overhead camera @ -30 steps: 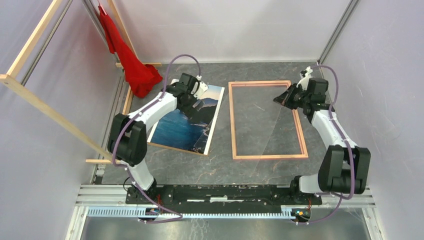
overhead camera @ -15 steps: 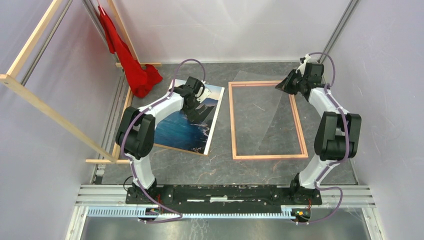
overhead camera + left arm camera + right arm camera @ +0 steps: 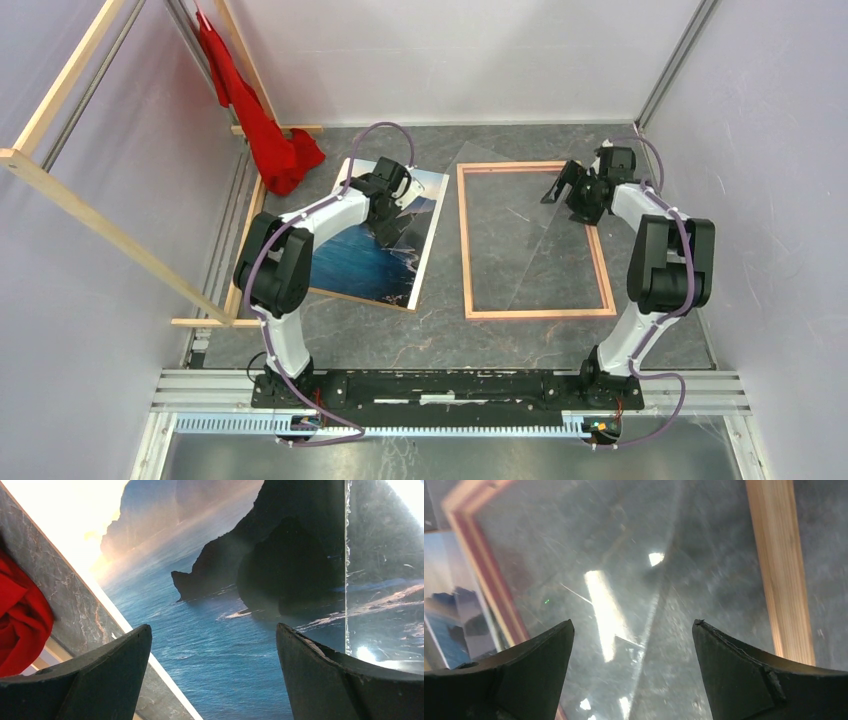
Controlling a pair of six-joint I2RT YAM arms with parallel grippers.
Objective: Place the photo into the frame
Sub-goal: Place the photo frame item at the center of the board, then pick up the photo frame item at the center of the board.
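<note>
The photo (image 3: 365,255) of blue sea and dark cliffs lies face up on the table at left centre, and it fills the left wrist view (image 3: 225,605). My left gripper (image 3: 388,212) hovers over its upper part, open and empty (image 3: 214,632). The frame (image 3: 465,240) lies flat to the right with its pale wood side up. A clear sheet (image 3: 520,225) lies skewed across it, one corner past the far rail. My right gripper (image 3: 566,190) is above the frame's far right part, open with nothing between its fingers (image 3: 634,630). Below it are the clear sheet (image 3: 614,555) and the frame's rail (image 3: 780,570).
A red cloth (image 3: 275,150) hangs and bunches at the back left, close to the photo's far corner (image 3: 20,615). Wooden bars (image 3: 100,240) stand along the left side. A thin tan edge (image 3: 345,296) shows under the photo's near side. Walls close in the table.
My right gripper has gone from shut to open and let go of the clear sheet, which now rests across the frame. The left gripper has barely shifted over the photo.
</note>
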